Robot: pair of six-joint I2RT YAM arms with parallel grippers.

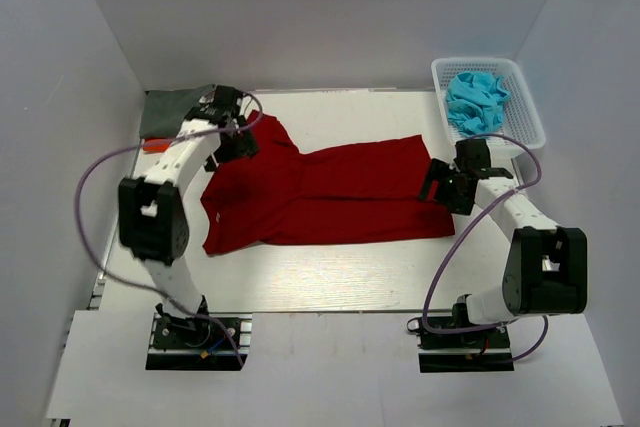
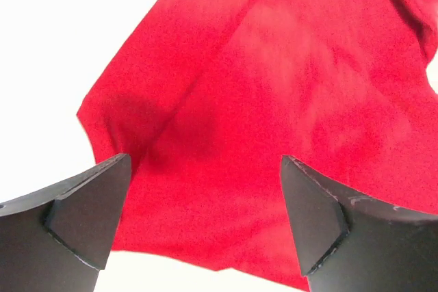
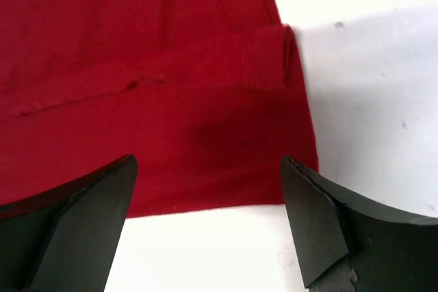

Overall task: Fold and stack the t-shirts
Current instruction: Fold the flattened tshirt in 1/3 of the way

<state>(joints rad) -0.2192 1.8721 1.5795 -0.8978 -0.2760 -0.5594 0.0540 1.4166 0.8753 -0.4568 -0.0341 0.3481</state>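
- A grey-green t-shirt (image 1: 172,110) and an orange one (image 1: 153,145) are laid together at the far left corner of the bench (image 1: 330,277); both are judged done.
- The left pincer (image 2: 204,189) is held released over the dark red t-shirt (image 1: 330,197), which is spread mid-bench and judged part-folded.
- The right pincer (image 3: 209,189) is held released over its right end.
- Turquoise t-shirts (image 1: 476,99) are seen crumpled in the basket (image 1: 528,107) at the far right corner, not yet folded.

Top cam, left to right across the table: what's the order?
Order: grey-green shirt → left gripper → dark red shirt → right gripper → white basket holding turquoise shirts.
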